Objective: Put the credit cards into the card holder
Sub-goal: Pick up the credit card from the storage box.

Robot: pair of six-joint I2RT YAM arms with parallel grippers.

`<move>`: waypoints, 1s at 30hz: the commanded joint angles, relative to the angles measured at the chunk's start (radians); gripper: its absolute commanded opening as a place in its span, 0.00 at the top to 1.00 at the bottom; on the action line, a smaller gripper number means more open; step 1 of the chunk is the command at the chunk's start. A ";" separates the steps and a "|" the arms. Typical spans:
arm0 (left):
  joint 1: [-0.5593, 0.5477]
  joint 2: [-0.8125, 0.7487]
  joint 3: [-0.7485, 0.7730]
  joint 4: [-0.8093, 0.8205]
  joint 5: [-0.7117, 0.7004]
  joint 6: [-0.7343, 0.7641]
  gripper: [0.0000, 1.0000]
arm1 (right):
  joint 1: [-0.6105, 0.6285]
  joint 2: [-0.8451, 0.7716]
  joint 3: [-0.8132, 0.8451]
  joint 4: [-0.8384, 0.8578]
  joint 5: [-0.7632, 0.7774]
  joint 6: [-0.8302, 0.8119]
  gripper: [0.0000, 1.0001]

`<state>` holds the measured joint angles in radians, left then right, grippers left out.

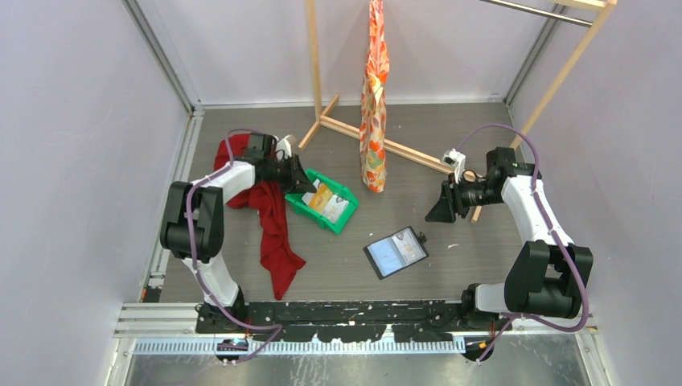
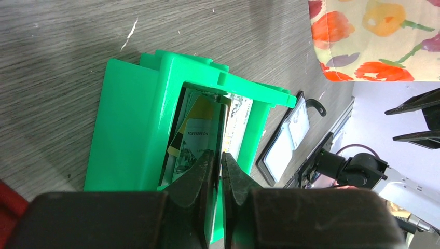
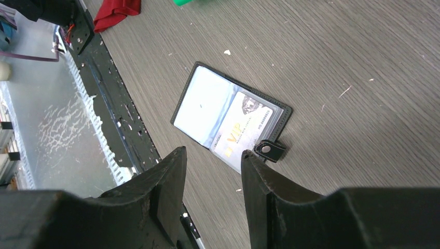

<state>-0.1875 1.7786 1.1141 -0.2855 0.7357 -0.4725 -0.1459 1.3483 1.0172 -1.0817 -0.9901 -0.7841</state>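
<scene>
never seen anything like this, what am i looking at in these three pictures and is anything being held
These are two robot arms bolted to a grey wood-grain table. The wide picture looks down from above and behind them; the other two come from a camera on each wrist. On the table lie a green plastic tray with thin plastic credit cards of whitish and orange-yellow colour, a crumpled red cloth, and an open black folding card holder with one pale card in a pocket. A flowered fabric hangs from a wooden rack. The left gripper reaches into the tray, nearly closed, and appears to pinch one card's edge. The right gripper hangs open, aimed at the holder, holding nothing.
</scene>
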 commanded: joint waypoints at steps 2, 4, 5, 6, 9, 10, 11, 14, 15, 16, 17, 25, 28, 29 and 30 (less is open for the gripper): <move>0.018 -0.067 -0.002 -0.010 0.008 -0.013 0.92 | -0.003 -0.008 0.006 -0.010 -0.030 -0.020 0.52; 0.022 -0.086 -0.002 -0.012 -0.017 -0.012 0.98 | -0.004 -0.008 0.006 -0.011 -0.030 -0.020 0.52; 0.024 -0.097 -0.001 -0.014 -0.029 -0.011 0.99 | -0.004 -0.008 0.006 -0.012 -0.030 -0.020 0.52; 0.025 -0.110 -0.003 -0.016 -0.044 -0.010 0.99 | -0.004 -0.009 0.006 -0.012 -0.031 -0.021 0.52; 0.025 -0.163 -0.008 -0.026 -0.093 0.006 0.99 | -0.003 -0.009 0.006 -0.013 -0.032 -0.023 0.52; 0.025 -0.183 -0.013 -0.028 -0.104 0.012 1.00 | -0.003 -0.009 0.007 -0.012 -0.033 -0.023 0.52; 0.025 -0.204 -0.018 -0.030 -0.112 0.023 1.00 | -0.003 -0.010 0.007 -0.014 -0.036 -0.024 0.52; 0.025 -0.291 -0.061 0.001 -0.084 0.032 0.99 | -0.004 -0.015 0.007 -0.022 -0.042 -0.027 0.52; 0.024 -0.328 -0.077 0.018 -0.047 0.024 0.99 | -0.004 -0.016 0.007 -0.024 -0.048 -0.028 0.52; 0.021 -0.363 -0.103 0.051 -0.008 0.008 0.99 | -0.003 -0.017 0.007 -0.030 -0.057 -0.032 0.52; 0.015 -0.408 -0.149 0.092 0.025 -0.014 0.99 | -0.003 -0.016 0.007 -0.037 -0.070 -0.037 0.52; -0.322 -0.740 -0.542 0.730 -0.175 -0.285 0.99 | -0.003 0.003 0.005 -0.109 -0.225 -0.064 0.48; -0.499 -0.777 -0.620 0.859 -0.358 -0.282 1.00 | -0.003 -0.019 -0.010 -0.114 -0.268 -0.057 0.45; -0.542 -0.776 -0.638 0.902 -0.409 -0.280 1.00 | -0.003 -0.032 -0.020 -0.109 -0.289 -0.045 0.42; -0.581 -0.769 -0.652 0.944 -0.464 -0.273 1.00 | -0.003 -0.048 -0.035 -0.092 -0.311 -0.024 0.38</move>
<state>-0.6514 1.0214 0.5102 0.3405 0.5392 -0.7101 -0.1459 1.3479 1.0119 -1.1675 -1.1774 -0.8219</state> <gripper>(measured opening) 0.013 0.569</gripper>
